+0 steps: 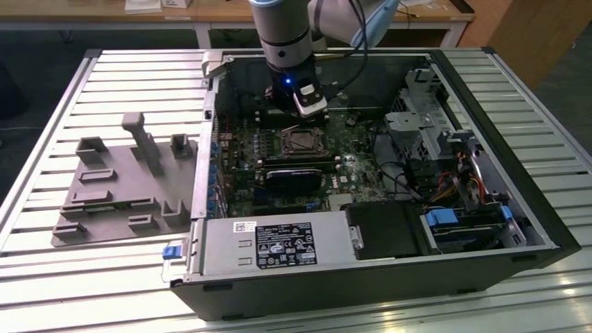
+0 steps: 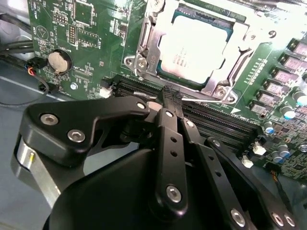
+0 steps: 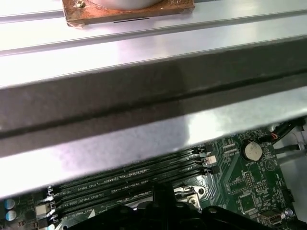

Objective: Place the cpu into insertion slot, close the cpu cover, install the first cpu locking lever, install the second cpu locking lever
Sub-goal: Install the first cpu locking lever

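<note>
The cpu (image 2: 194, 48) lies flat in the insertion slot (image 1: 301, 141), its silver-grey top showing through the window of the cpu cover (image 2: 145, 44). That silvery frame is folded down over the chip. My gripper (image 2: 168, 92) is shut, its black fingertips pressed together just off the socket's edge, over the memory slots. A thin silvery lever rod (image 2: 143, 96) lies right beside the tips; whether they touch it I cannot tell. In the exterior view the gripper (image 1: 310, 114) hangs just behind the socket. In the first wrist view its tip (image 3: 160, 191) shows above the board.
Long black memory slots (image 2: 216, 120) run beside the socket, with a coin battery (image 2: 59, 61) further along. The open case holds a power supply (image 1: 277, 243), a black block (image 1: 296, 177) and a drive cage (image 1: 434, 118). A grey fixture (image 1: 120, 187) lies on the slatted table.
</note>
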You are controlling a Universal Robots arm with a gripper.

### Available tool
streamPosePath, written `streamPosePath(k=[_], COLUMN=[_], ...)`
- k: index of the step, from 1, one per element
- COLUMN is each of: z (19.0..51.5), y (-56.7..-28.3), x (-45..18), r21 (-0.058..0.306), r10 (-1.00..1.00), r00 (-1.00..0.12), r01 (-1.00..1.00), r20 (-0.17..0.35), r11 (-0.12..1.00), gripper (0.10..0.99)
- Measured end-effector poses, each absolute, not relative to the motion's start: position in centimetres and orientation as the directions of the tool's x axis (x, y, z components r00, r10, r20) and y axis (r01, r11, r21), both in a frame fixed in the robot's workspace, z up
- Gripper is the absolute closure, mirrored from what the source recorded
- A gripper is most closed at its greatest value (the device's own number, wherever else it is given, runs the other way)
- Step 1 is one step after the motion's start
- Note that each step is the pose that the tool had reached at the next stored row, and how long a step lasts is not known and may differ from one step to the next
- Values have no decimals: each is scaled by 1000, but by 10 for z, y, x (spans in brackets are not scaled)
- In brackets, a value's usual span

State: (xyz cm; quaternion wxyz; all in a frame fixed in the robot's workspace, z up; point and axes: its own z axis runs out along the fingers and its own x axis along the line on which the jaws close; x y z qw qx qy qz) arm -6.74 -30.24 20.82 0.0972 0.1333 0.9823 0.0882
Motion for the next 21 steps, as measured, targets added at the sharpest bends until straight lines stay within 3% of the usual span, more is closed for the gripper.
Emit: streamPosePath(k=[21], z=[203], y=[-295], x=[-67], r21=[196], r10=[349], r00=[-922], r01=[316], r20=[-169], r11=[928], gripper=[984])
